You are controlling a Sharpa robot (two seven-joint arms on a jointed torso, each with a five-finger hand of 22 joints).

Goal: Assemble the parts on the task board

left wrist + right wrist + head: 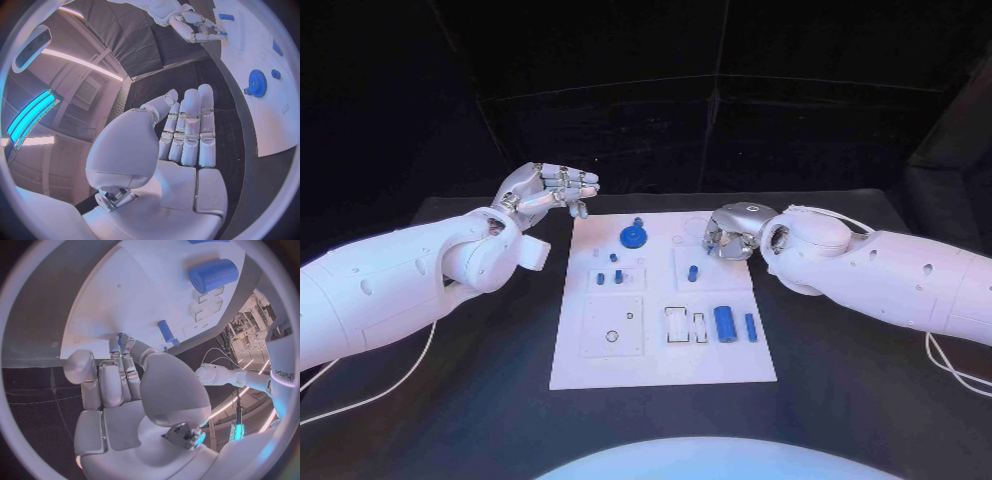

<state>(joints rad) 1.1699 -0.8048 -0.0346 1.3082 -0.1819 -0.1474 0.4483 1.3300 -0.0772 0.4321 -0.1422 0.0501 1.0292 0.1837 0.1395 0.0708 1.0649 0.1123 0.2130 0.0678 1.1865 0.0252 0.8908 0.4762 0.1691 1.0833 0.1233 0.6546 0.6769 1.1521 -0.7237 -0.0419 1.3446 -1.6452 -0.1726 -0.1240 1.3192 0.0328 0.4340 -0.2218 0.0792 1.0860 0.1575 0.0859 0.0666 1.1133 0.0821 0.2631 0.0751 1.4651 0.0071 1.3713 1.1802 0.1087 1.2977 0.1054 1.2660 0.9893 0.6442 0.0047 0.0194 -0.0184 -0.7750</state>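
The white task board (661,360) lies in the middle of the table. On it are a blue gear (633,236) at the far end, several small blue pegs (600,278) and a blue cylinder (724,322) on the right. My right hand (733,232) hangs low over the board's far right part. Its fingertips pinch a small blue peg (120,338) just above the board (125,290), near a standing peg (165,331). My left hand (553,190) is raised off the board's far left corner. Its fingers (187,130) are stretched out and hold nothing.
The black table (473,350) runs round the board on all sides. White cables (949,365) trail on it under both arms. In the left wrist view the gear (257,82) and the right hand (194,25) lie beyond the left hand's fingertips.
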